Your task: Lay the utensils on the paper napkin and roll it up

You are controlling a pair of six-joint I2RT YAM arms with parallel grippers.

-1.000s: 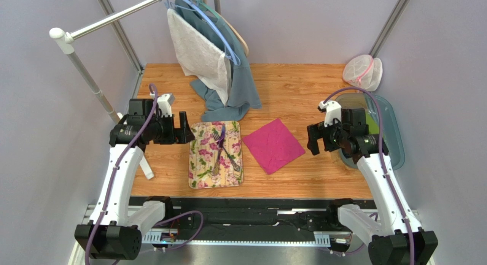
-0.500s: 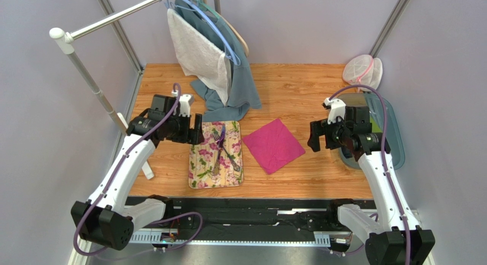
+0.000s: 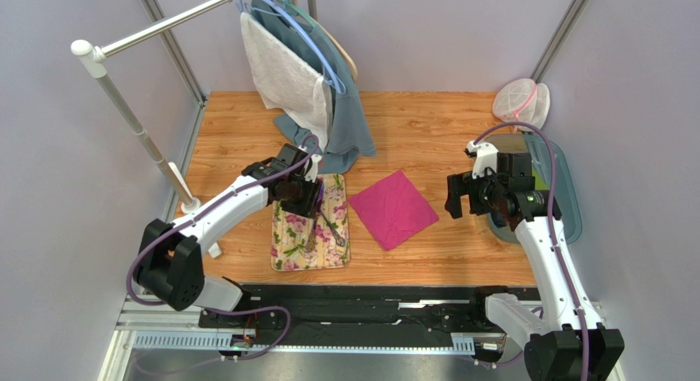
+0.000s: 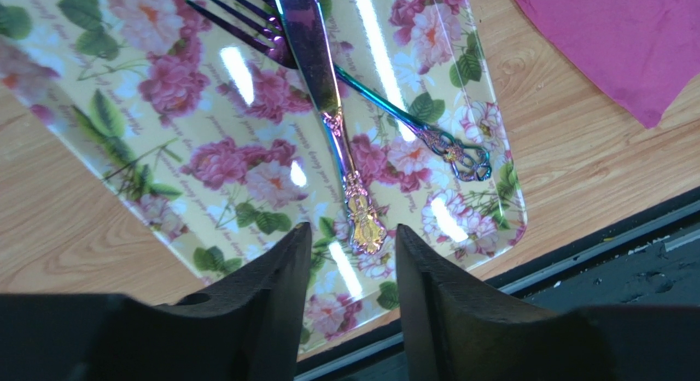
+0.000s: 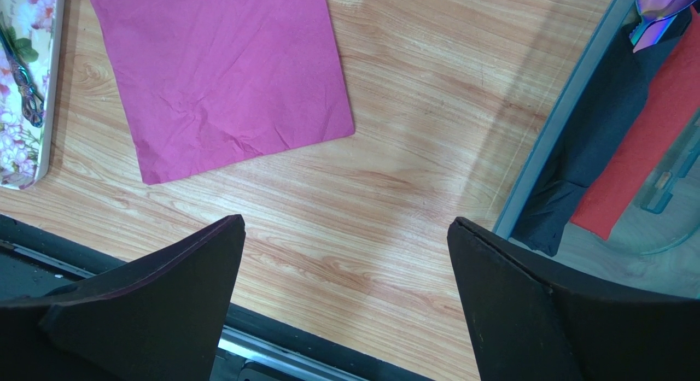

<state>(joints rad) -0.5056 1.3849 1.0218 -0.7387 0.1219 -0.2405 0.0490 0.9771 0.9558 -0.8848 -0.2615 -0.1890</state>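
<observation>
Two utensils (image 4: 329,110) lay on the flowered mat (image 4: 123,110), none on the napkin (image 5: 214,69). The left jaws had swung in over them, half-narrowed but gripping nothing, and the right jaws gaped.

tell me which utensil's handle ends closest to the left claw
The knife: its gold-tinted handle end lies just ahead of the left claw; the fork crossing it ends farther aside.

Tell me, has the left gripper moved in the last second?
Yes. The left gripper swung right, from left of the flowered mat to above its far end.
</observation>
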